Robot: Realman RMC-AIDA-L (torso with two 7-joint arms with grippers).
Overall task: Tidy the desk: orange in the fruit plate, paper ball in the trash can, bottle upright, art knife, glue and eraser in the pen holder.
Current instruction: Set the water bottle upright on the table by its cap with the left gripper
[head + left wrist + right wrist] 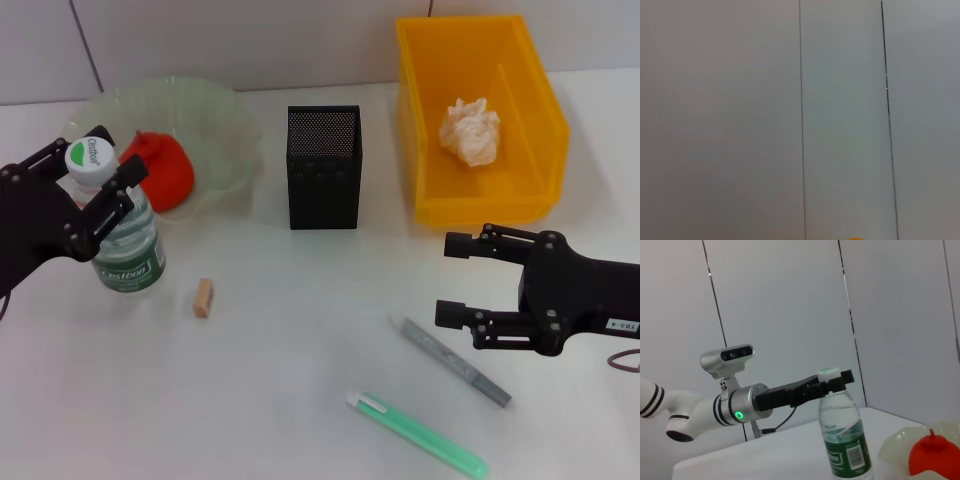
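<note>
Bottle (127, 240): upright, far left, neck clenched by left gripper (100, 172). Right gripper (452, 278): released, hovering near right. Eraser (204, 297): on table (300, 380).

White desk (300, 400), pale seamed wall panels (720, 120)

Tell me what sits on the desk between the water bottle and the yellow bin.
In the head view, the black mesh pen holder stands between the bottle and the yellow bin. The bottle's cap sits between the left pincer's fingers.

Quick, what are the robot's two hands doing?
Left gripper: closed on the bottle, at its cap.
Right gripper: open, holding nothing.
</note>
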